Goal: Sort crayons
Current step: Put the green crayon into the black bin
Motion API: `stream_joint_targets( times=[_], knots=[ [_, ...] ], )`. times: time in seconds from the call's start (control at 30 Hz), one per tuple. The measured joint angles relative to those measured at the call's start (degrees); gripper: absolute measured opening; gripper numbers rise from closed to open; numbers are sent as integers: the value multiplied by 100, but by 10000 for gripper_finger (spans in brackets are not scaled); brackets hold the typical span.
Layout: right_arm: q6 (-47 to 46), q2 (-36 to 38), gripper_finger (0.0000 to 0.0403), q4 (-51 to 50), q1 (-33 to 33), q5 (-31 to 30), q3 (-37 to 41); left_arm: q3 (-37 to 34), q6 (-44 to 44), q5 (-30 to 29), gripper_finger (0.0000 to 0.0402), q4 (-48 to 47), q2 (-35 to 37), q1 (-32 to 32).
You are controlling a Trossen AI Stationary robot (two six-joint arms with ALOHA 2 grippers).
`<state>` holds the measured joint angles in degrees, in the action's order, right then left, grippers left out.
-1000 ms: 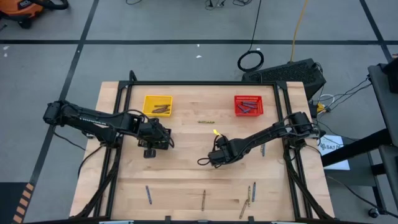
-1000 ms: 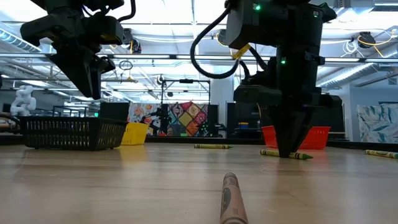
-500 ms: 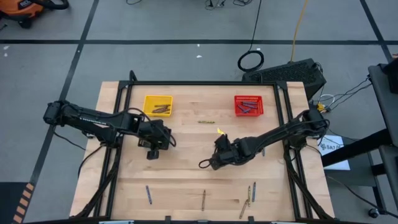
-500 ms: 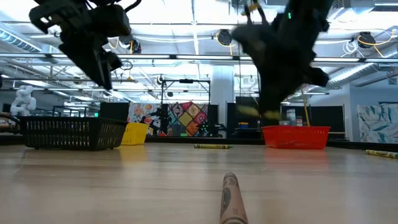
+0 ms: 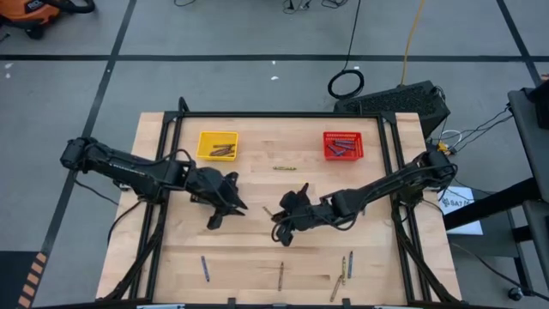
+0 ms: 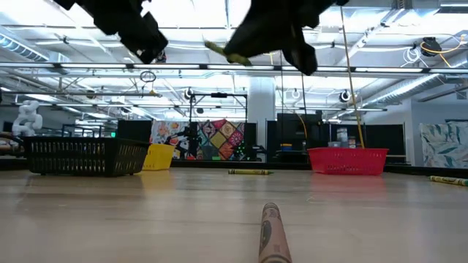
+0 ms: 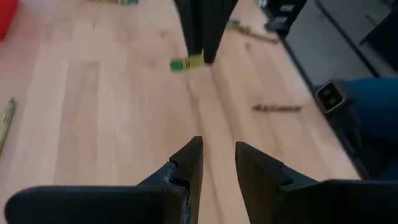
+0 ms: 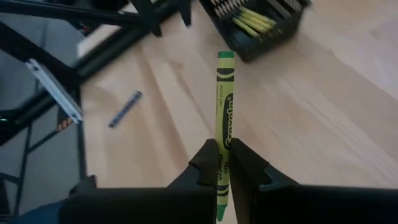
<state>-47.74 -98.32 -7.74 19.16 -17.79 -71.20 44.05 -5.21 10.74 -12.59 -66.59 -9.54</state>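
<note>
One green crayon (image 8: pixel 224 118), right hand (image 8: pixel 222 163) pinching

1. Yellow-green crayon (image 8: pixel 224 118): bright yellow-green paper wrap with black bands and black lettering, green tip.
2. Right gripper (image 8: pixel 223 163) and left gripper (image 7: pixel 217 163): matte black.
3. Baskets: one yellow (image 5: pixel 217 145), one red (image 5: pixel 343 145), one black mesh (image 6: pixel 84 156).
4. Table (image 5: pixel 257 232): pale wood-grain boards.
5. Loose crayon (image 8: pixel 125 109): blue-grey.
</note>
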Motion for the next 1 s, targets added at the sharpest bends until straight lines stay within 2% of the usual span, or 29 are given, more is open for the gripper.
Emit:
stream_joint_targets(
  times=[0.5,0.9,1.0],
  knots=[
    [1580,0,1,1957,151,96,-2,0,-8,0,98,1142,-45,-293],
    [1989,0,1,2180,149,152,-4,0,-36,8,98,1746,-52,-298],
    [2016,1,1,2256,122,152,-5,0,-39,244,98,1831,-55,-298]
  ],
)
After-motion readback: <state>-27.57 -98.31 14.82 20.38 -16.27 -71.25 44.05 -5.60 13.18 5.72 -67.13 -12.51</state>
